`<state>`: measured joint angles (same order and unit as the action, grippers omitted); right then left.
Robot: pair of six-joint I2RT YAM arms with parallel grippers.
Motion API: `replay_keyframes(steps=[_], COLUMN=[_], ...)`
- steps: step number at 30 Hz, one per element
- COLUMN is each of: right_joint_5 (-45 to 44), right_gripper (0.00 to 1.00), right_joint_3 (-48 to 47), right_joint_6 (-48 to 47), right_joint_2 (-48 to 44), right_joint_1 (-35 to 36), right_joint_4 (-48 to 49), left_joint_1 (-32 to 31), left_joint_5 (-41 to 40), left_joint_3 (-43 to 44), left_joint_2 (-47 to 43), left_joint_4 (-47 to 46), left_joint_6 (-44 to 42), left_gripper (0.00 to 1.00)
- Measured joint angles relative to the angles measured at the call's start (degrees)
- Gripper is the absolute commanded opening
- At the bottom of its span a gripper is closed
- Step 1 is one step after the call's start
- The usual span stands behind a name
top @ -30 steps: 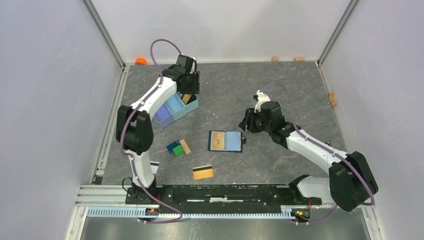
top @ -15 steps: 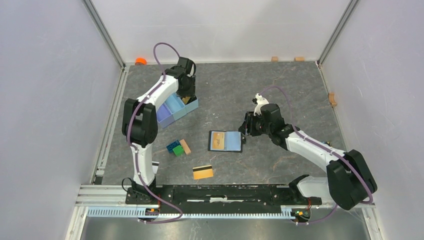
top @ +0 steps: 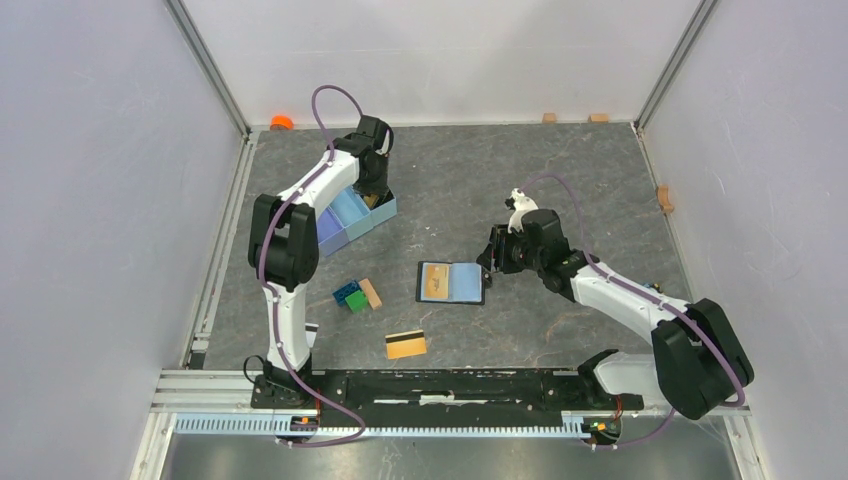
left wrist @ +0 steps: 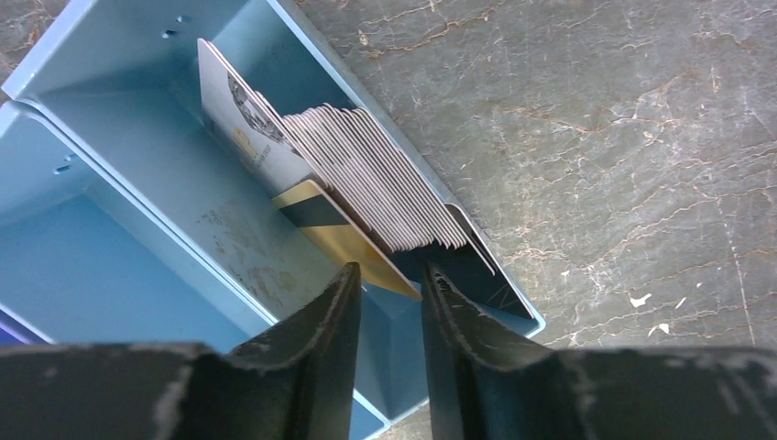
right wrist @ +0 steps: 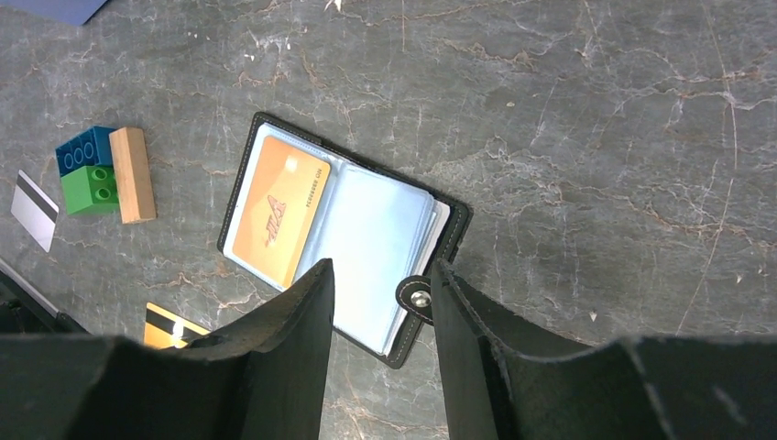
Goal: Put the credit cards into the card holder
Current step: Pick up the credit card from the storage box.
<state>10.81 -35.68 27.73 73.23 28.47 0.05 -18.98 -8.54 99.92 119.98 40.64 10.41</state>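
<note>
Gold card (left wrist: 334, 229) in the blue tray (left wrist: 110, 197) at 10 o'clock: your left tool (left wrist: 389, 275) has dropped in and narrowed, straddling its corner, not clamped; pick looks imminent. Your right tool (right wrist: 380, 268), jaws apart, is still at the card holder (right wrist: 366, 220), lying open at the centre of the bench (top: 580, 170).

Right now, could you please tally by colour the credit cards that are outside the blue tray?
Orange card, in the card holder: 1
Gold card, on the table: 1
White card, on the table: 1
Total: 3
</note>
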Motion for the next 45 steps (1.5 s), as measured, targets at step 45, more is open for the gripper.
replay_keyframes(steps=[45], right_joint_5=[1.73], right_gripper=[0.62], right_joint_3=[4.11], right_joint_6=[-5.7], right_joint_2=[-15.34], right_joint_1=[-0.04], right_joint_4=[2.84], left_joint_1=[0.28], left_joint_5=[4.85], left_joint_3=[-23.39], left_joint_2=[-36.79], left_joint_4=[-15.5], left_joint_6=[-2.34], left_gripper=[0.02])
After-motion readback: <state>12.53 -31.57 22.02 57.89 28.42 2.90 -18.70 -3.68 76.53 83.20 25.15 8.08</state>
